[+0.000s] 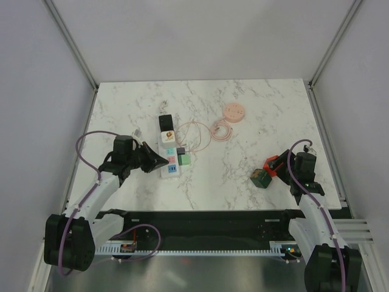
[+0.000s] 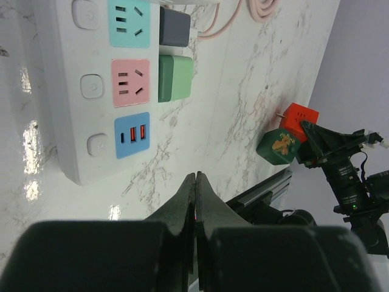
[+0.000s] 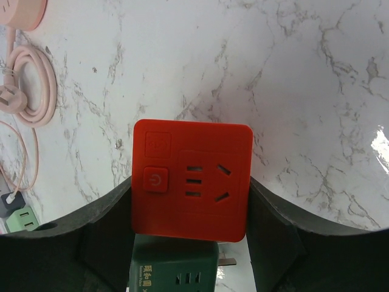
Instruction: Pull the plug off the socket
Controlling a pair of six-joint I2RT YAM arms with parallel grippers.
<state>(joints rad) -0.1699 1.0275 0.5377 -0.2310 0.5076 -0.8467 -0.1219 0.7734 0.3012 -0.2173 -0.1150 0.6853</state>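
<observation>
The socket, a long white power strip [image 1: 171, 165] [image 2: 73, 91] with pink, green and blue outlets, lies left of centre. A light green plug [image 2: 176, 78] [image 1: 185, 160] and a grey one [image 2: 175, 27] sit against its right edge. My left gripper [image 1: 163, 161] [image 2: 196, 175] is shut and empty, its tip just off the strip's near end. My right gripper [image 1: 278, 165] [image 3: 191, 182] is shut on a red cube plug [image 3: 191, 179] [image 2: 301, 115], its fingers [image 3: 273, 210] pressing both sides. A dark green cube [image 3: 173, 264] [image 1: 261, 177] sits right beside the red one.
A black plug [image 1: 165, 121] and a white cube [image 1: 167, 137] occupy the strip's far end. A round pink disc [image 1: 233, 112] with a coiled pink cable [image 1: 222, 129] [image 3: 30, 85] lies behind the centre. Grey walls enclose the marble table [image 1: 255, 103].
</observation>
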